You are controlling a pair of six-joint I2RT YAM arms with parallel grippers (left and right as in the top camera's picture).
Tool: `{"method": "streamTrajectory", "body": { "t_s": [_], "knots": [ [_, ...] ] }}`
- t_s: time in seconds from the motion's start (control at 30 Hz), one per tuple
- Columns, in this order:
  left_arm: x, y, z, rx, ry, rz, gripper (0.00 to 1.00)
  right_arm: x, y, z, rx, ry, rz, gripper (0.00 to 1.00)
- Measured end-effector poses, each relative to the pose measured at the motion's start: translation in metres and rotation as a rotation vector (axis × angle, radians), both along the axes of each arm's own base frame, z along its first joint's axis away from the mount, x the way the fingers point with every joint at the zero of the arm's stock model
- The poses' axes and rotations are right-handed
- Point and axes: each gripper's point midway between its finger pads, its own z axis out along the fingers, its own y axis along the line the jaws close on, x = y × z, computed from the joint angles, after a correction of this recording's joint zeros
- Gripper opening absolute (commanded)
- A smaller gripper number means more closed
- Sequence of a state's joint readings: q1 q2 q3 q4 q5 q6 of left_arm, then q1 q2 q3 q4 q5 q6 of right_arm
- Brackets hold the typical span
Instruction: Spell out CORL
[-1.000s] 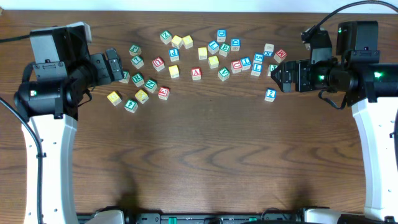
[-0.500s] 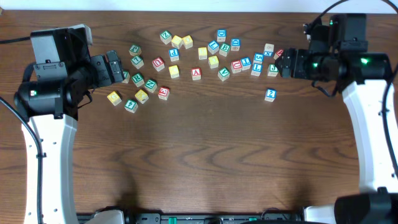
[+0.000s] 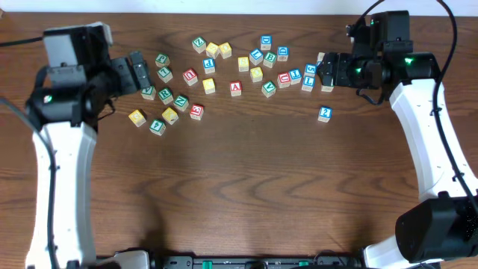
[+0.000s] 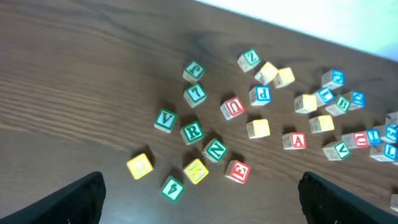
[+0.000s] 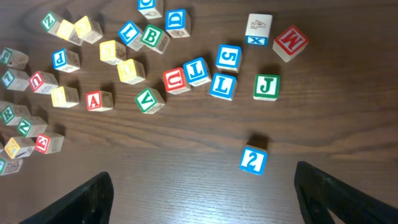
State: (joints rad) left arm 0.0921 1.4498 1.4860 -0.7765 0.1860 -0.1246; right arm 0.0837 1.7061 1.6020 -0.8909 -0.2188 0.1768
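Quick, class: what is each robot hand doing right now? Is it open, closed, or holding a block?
Left hand: open, holding nothing.
Right hand: open, holding nothing.

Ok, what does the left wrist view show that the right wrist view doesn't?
Only the left wrist view shows the leftmost green cube and the yellow cube below it, at that end of the scatter. Only the right wrist view shows the red M cube and the green J cube. Both show the red A cube and the blue P cube.
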Motion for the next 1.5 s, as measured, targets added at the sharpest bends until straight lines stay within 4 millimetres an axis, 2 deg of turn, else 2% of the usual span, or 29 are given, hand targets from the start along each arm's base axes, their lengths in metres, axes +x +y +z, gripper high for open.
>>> {"method": "streamTrajectory", "body": {
  "t_s": [0.17, 0.27, 0.5, 0.93, 1.1, 1.5],
  "knots": [
    [0.022, -0.011, -0.037, 0.014, 0.086, -0.009, 0.98, -0.001, 0.002, -0.001, -0.003, 0.005, 0.003, 0.90],
    [0.028, -0.014, -0.057, 0.030, 0.133, 0.008, 0.98, -0.002, 0.002, -0.001, -0.003, 0.010, 0.002, 0.90],
    [0.033, -0.013, -0.076, 0.037, 0.178, 0.052, 0.98, -0.002, 0.001, -0.002, -0.006, 0.011, 0.000, 0.91],
    [0.037, -0.010, -0.078, 0.038, 0.173, 0.073, 0.98, -0.004, 0.001, -0.003, -0.007, 0.021, 0.000, 0.96],
    [0.044, -0.014, -0.073, 0.027, 0.137, 0.078, 0.98, -0.004, 0.001, -0.003, -0.006, 0.021, 0.000, 0.99],
    [0.068, -0.067, -0.054, 0.028, 0.005, -0.031, 0.98, -0.008, 0.001, -0.005, -0.007, 0.037, 0.000, 0.99]
  ]
}}
